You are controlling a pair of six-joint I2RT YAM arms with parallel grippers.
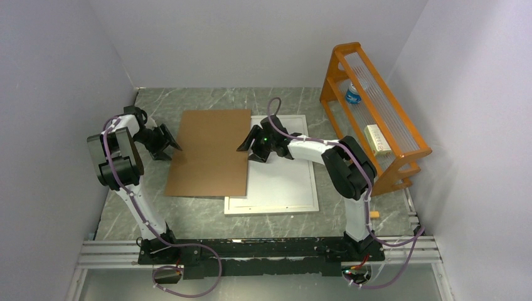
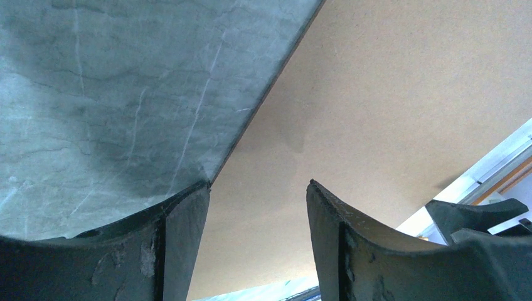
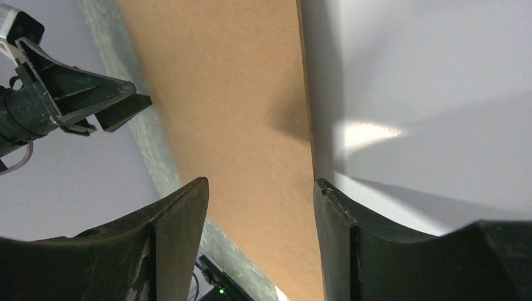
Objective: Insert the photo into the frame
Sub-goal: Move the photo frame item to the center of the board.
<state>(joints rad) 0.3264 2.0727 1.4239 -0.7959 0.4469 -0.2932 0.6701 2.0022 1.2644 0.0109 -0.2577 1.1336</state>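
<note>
Both gape wide, clasping nothing: left gripper (image 1: 170, 141) and right gripper (image 1: 246, 141) flank the photo

Photo overlies the frame's (image 1: 271, 209) left edge, blocking it.

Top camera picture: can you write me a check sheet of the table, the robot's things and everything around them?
Surface: grey marbled table.
Job's things: white frame lies flat on the right; photo, plain brown side up, overlaps the frame's left side.
Clutter: orange rack at the right holds a bottle and a small box.
Grippers: left gripper at the photo's left edge, right gripper at its right edge, both with fingers apart.
Cables: purple cables run along both arms.
Surroundings: plain pale walls on three sides.
</note>
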